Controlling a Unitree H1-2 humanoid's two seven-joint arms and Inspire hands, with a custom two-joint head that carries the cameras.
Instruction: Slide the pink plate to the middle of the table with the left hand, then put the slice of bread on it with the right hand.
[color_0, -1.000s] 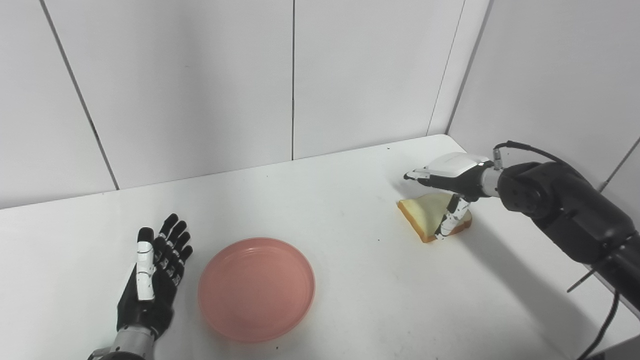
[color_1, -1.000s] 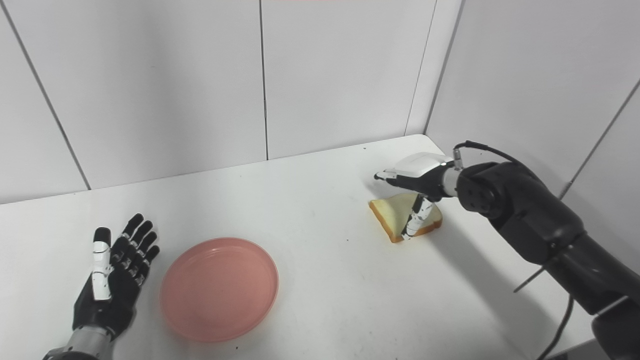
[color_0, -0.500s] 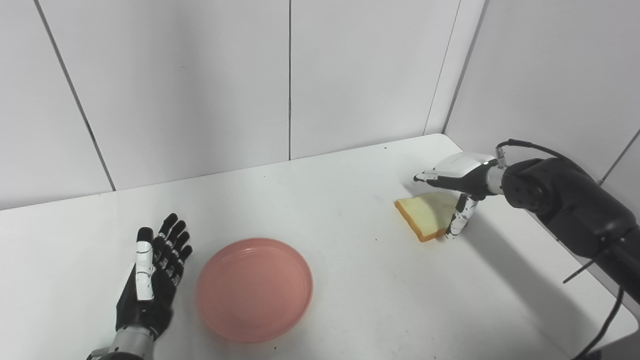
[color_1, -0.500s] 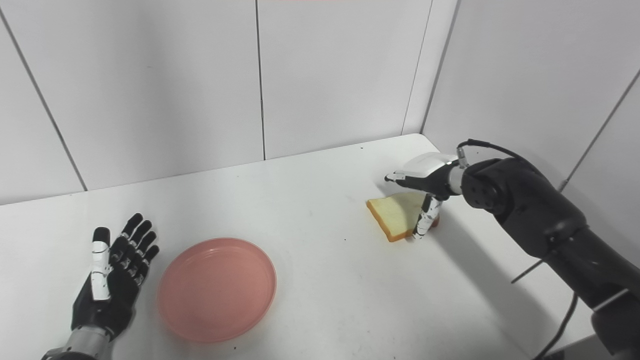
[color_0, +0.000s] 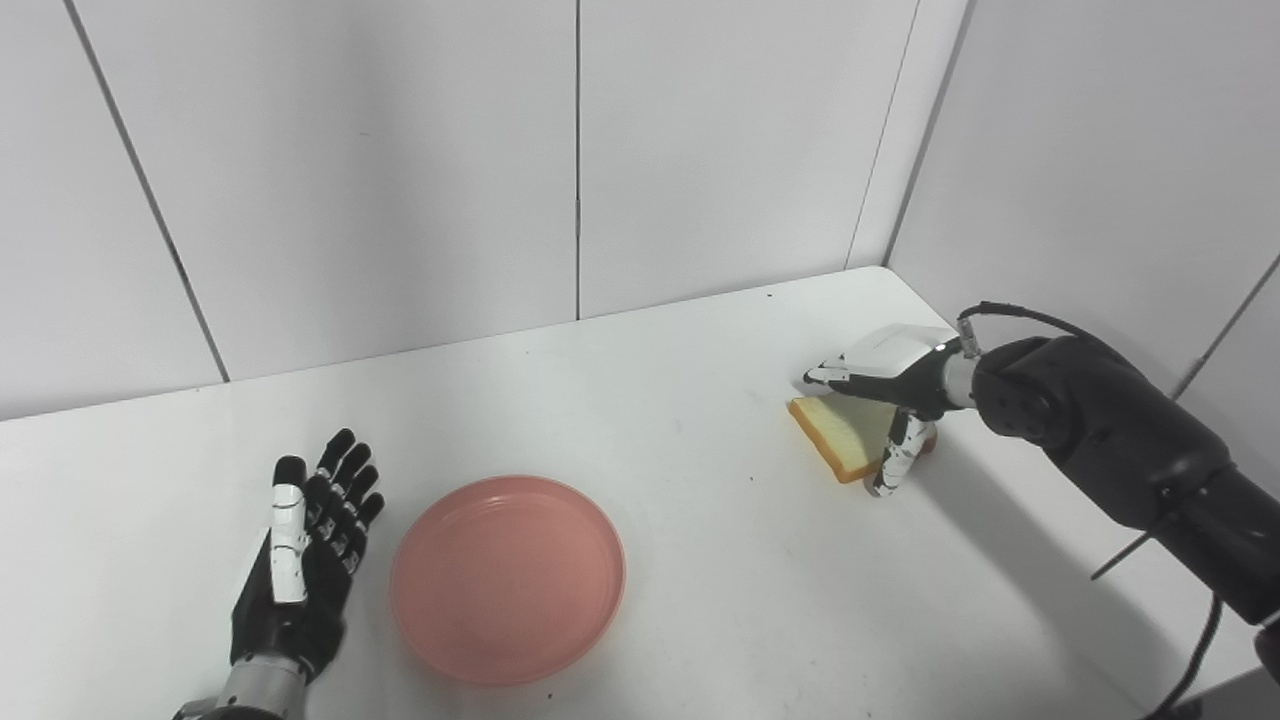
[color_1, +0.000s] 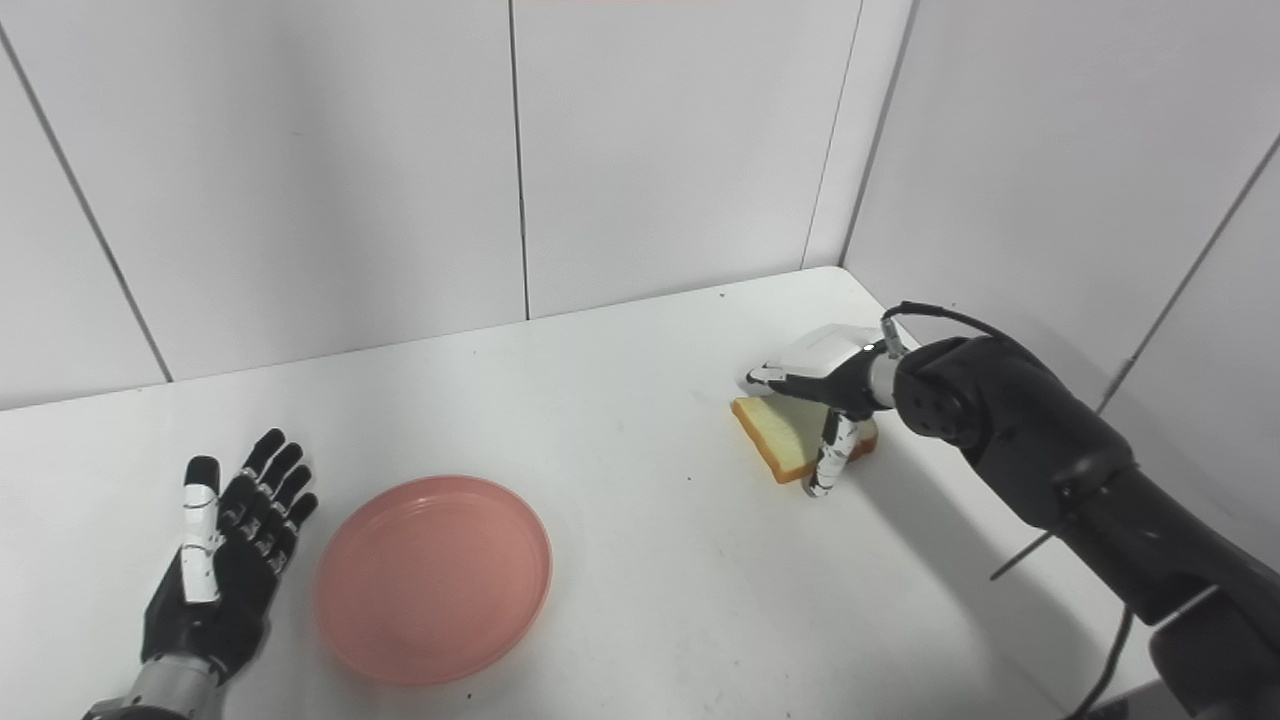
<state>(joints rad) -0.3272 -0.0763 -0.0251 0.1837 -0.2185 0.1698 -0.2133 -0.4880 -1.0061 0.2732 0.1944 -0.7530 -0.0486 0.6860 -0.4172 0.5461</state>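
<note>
1 pink plate (color_0: 508, 580), 1 bread slice (color_0: 846, 434), 2 hands: left hand (color_0: 305, 555), right hand (color_0: 888, 392)

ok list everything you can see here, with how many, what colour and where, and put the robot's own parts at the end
plate: one, pink, near edge of the table, left of centre, nothing on it
slice of bread: one, pale yellow with a brown crust, far right of the table, under the right hand
table: one, white, fills the lower part of both views, with a few small dark specks
wall panels: white, with dark seams, behind and to the right of the table
left hand: one, black with a white thumb, flat and open beside the plate, not touching it
right hand: one, white and black, over the bread, thumb down at its near edge
</note>
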